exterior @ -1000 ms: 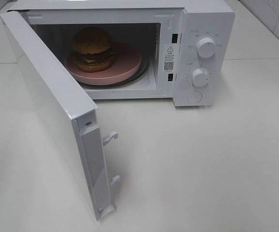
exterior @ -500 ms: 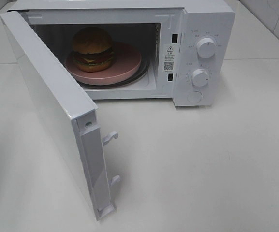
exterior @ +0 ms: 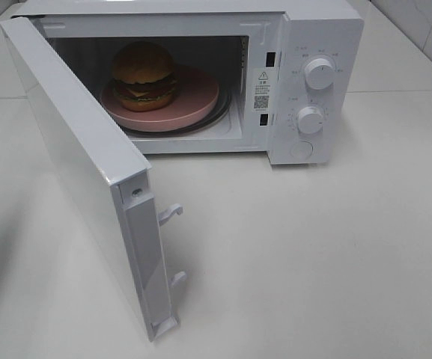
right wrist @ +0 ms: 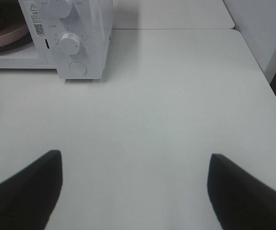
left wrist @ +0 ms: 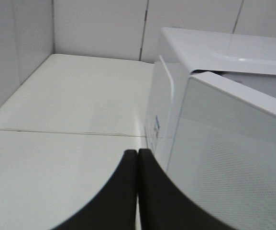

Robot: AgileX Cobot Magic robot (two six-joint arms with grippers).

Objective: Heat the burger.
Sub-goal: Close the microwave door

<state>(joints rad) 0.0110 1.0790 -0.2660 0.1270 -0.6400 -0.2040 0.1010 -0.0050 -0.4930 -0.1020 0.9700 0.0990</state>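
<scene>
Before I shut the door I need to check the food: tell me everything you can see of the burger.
The burger is tall and round: a glossy brown domed bun on top, dark patty layers with yellow cheese between, a lighter bun below. It stands upright and whole on the pink plate, left of the plate's middle, inside the microwave, whose door stands open. Only the plate touches it.

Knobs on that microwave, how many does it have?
2. The upper knob and the lower knob sit one above the other on the microwave, right of its open cavity; a flat round button lies below them. None looks hidden.
</scene>
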